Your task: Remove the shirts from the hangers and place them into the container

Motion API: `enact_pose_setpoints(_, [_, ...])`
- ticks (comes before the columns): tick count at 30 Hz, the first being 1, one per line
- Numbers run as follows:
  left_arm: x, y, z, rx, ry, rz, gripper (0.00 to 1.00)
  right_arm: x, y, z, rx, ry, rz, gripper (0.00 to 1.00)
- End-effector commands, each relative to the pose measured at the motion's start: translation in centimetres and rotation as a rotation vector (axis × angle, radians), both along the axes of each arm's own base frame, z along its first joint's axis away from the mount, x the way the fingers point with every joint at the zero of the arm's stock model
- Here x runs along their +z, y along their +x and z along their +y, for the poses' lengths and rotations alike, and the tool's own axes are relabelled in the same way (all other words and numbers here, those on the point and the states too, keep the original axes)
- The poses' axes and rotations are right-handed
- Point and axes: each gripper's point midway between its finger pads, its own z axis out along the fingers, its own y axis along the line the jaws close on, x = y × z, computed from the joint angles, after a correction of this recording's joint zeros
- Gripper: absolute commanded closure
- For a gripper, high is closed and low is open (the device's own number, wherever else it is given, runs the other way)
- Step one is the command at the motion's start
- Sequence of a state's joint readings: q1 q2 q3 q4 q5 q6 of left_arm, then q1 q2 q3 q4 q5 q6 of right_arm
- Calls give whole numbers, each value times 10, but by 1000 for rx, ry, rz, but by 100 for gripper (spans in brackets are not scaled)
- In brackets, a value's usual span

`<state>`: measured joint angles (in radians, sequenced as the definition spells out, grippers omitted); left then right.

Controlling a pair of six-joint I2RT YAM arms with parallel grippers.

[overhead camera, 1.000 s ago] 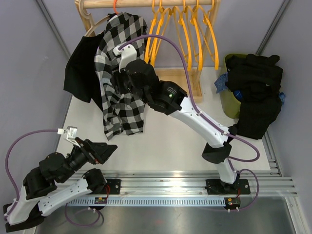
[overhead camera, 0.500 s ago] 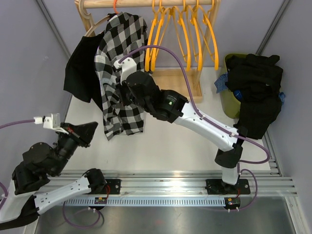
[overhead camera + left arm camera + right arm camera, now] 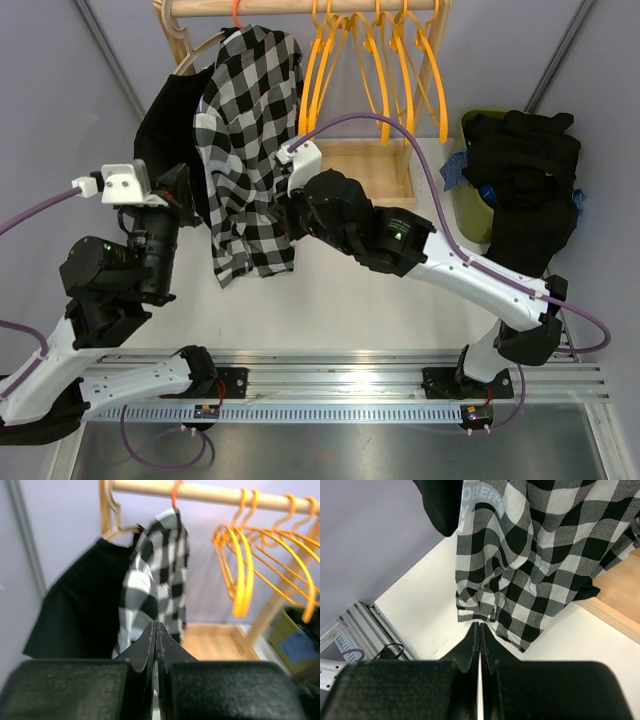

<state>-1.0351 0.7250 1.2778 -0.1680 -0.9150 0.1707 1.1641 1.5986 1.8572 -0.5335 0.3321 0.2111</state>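
A black-and-white checked shirt (image 3: 250, 140) hangs from a red-orange hanger (image 3: 175, 490) on the rail. A black shirt (image 3: 165, 130) hangs just left of it. Several bare orange hangers (image 3: 385, 60) hang to the right. At the right stands the olive-green container (image 3: 468, 195), heaped with black shirts (image 3: 525, 180). My right gripper (image 3: 480, 625) is shut and empty, its tips just under the checked shirt's (image 3: 535, 555) lower hem. Also shut and empty, my left gripper (image 3: 156, 625) points at the checked shirt (image 3: 155, 570) from a short way off.
The pale wooden rack has a top rail (image 3: 300, 8) and a base board (image 3: 375, 165) behind the shirts. Grey walls close in on the left and right. An aluminium rail (image 3: 330, 370) runs along the near edge.
My left arm has swung up from the near edge towards the hanging shirts and its gripper has shut. My right gripper has drawn back from the upper shirt down to its hem and shut.
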Motion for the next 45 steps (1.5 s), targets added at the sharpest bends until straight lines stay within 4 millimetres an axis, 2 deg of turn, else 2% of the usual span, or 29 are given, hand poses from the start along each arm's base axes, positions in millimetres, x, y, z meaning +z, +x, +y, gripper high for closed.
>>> enact_pose_setpoints(1, [41,13,16,152,5,-96,100,30,-13,-9,5,108,-23,100])
enact_pose_setpoints(2, [39,29,10,170,27,-81,100,33,-16,-13,7,115,-21,100])
enact_pose_setpoints(3, [25,40,2,148,94,-18,100,28,-18,-14,12,106,-16,100])
enact_pose_setpoints(4, [40,44,-20,9,28,-37,100,28,-18,-16,6,109,-13,100])
enact_pose_setpoints(5, [33,56,-24,-9,48,-4,100,32,-20,-21,2,124,-16,100])
enact_pose_setpoints(6, [19,71,-44,-46,85,44,100,27,-21,-23,3,111,-13,100])
enact_pose_setpoints(8, [16,84,-56,-77,93,44,100,30,-22,-31,-11,120,-18,100])
enact_pose_setpoints(9, [7,100,-72,-118,118,75,100,25,-21,-35,-23,104,-16,100])
enact_pose_setpoints(10, [6,108,-73,-134,107,92,100,25,-22,-37,-25,101,-18,100])
enact_pose_setpoints(11, [21,120,-57,-102,73,80,100,27,-23,-42,-27,106,-19,100])
enact_pose_setpoints(12, [11,137,-62,-133,90,123,100,23,-24,-44,-29,100,-15,100])
enact_pose_setpoints(13, [10,148,-54,-122,70,142,100,24,-25,-46,-28,102,-15,100])
enact_pose_setpoints(14, [16,161,-28,-62,57,144,100,28,-26,-50,-29,110,-21,100])
enact_pose_setpoints(15, [30,163,-17,-45,46,129,100,22,-27,-51,-28,100,-15,100])
enact_pose_setpoints(16, [27,175,-9,-11,50,144,100,24,-27,-55,-36,105,-19,100])
enact_pose_setpoints(19, [39,180,32,151,13,116,100,17,-26,-58,-44,83,-19,100])
enact_pose_setpoints(21, [44,178,50,256,3,90,100,11,-26,-59,-45,68,-12,100])
enact_pose_setpoints(24, [49,178,64,332,25,79,100,7,-27,-59,-43,69,-9,100])
enact_pose_setpoints(27, [46,177,63,328,24,73,100,2,-27,-57,-43,63,0,100])
enact_pose_setpoints(28, [35,180,60,314,34,88,100,-1,-27,-56,-41,58,2,100])
enact_pose_setpoints(29, [39,180,60,311,35,64,100,-2,-27,-56,-40,54,4,100])
enact_pose_setpoints(31, [30,190,59,317,53,88,100,-4,-27,-54,-40,55,10,100])
enact_pose_setpoints(36, [3,227,53,261,75,156,100,-8,-31,-53,-26,53,36,100])
enact_pose_setpoints(37, [-10,241,51,257,83,185,100,-8,-32,-55,-26,54,40,100])
enact_pose_setpoints(38, [-7,245,49,251,83,182,100,-12,-32,-56,-29,47,47,100])
enact_pose_setpoints(40, [-17,260,45,240,91,206,100,-14,-34,-61,-37,53,53,100])
enact_pose_setpoints(41, [-20,264,42,224,92,214,100,-18,-34,-63,-42,50,58,100])
enact_pose_setpoints(44, [-16,269,12,78,46,208,100,-22,-34,-64,-48,52,63,100])
enact_pose_setpoints(45, [-15,267,-7,-14,39,207,100,-23,-33,-64,-50,49,63,100])
